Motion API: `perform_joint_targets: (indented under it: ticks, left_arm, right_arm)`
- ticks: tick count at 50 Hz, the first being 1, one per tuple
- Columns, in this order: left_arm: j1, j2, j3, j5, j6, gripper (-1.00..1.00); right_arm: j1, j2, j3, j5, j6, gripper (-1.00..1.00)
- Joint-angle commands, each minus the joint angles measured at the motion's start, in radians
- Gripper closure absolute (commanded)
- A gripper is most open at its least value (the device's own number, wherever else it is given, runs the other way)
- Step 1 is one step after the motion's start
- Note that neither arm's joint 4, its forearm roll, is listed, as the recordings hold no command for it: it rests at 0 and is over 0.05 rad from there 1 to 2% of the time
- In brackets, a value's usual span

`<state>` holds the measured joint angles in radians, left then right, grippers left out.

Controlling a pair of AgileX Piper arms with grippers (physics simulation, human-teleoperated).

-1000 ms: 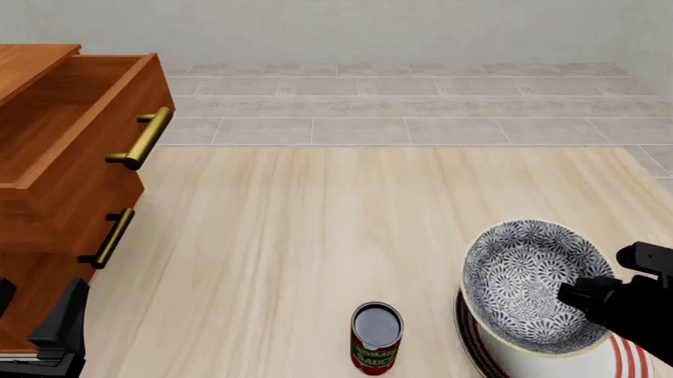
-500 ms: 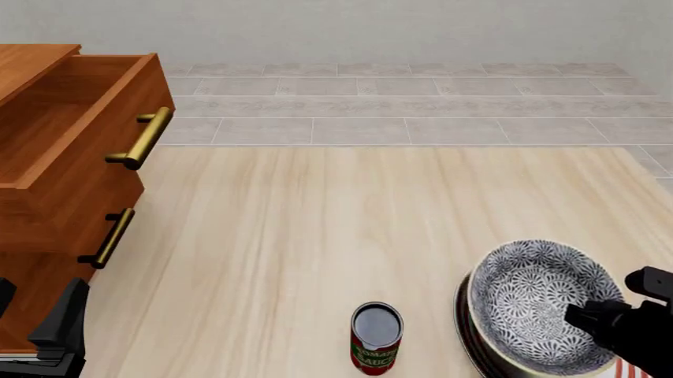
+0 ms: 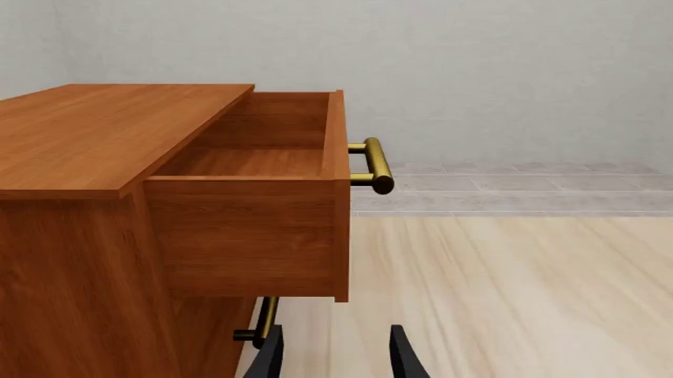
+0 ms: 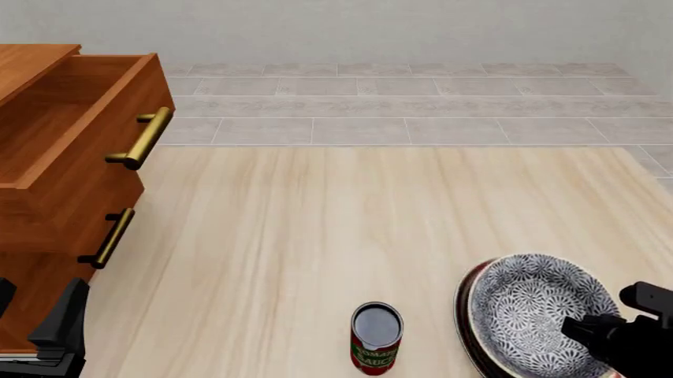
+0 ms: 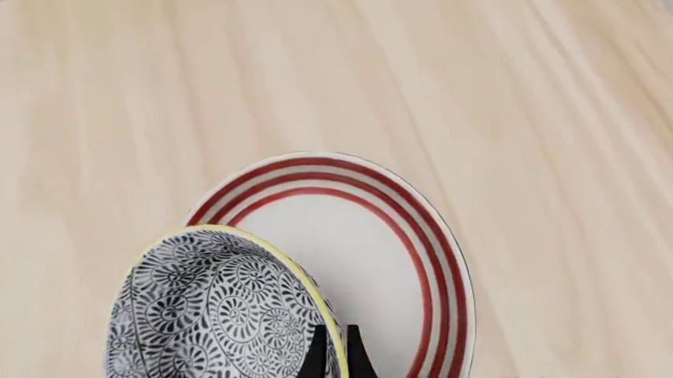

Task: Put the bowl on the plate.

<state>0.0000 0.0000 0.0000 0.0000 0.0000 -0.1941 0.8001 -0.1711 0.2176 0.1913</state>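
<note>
A round, deep bowl (image 4: 537, 311) with a dense blue-grey and white floral pattern and a pale yellowish rim is seen at the near right of the pale wooden counter (image 4: 347, 236), low over a large white plate (image 4: 466, 315) ringed in red. In the front view the bowl covers most of the plate, so that only a dark sliver of the plate's left edge is shown. In the right wrist view the bowl (image 5: 216, 311) is seen tilted, off to one side of the plate (image 5: 358, 260), whose bare white middle is left exposed. The bowl's rim is pinched between the two dark fingers of the right hand (image 5: 334, 354), which are drawn almost together on it. Whether the bowl's base is touching the plate cannot be told from these views. The task is judged to be nearly done: the bowl has been brought to the plate, and what is left is for it to be settled level and let go. A small red-labelled can (image 4: 376, 337) stands upright just left of the plate, apart from it. Well away at the far left is a wooden cabinet (image 4: 53, 197) with its top drawer (image 3: 263, 205) pulled out, and beside it the left hand (image 3: 334, 354) is held idle, its fingers spread apart and nothing between them.
</note>
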Motion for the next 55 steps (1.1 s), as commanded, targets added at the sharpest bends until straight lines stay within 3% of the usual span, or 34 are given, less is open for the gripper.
perform_joint_targets:
  ticks: [1, 14, 37, 38, 55]
  left_arm:
    - [0.000, 0.000, 0.000, 0.000, 0.000, -1.00]
    - [0.000, 0.000, 0.000, 0.000, 0.000, -1.00]
    - [0.000, 0.000, 0.000, 0.000, 0.000, -1.00]
    - [0.000, 0.000, 0.000, 0.000, 0.000, -1.00]
    - [0.000, 0.000, 0.000, 0.000, 0.000, -1.00]
  right_arm:
    - [-0.007, 0.033, 0.024, -0.050, 0.004, 1.00]
    - [-0.012, 0.089, 0.036, -0.107, 0.008, 1.00]
    - [-0.010, 0.101, 0.037, -0.115, 0.004, 1.00]
    - [-0.014, 0.096, 0.034, -0.109, -0.003, -1.00]
    - [0.000, 0.086, 0.006, -0.080, -0.004, -1.00]
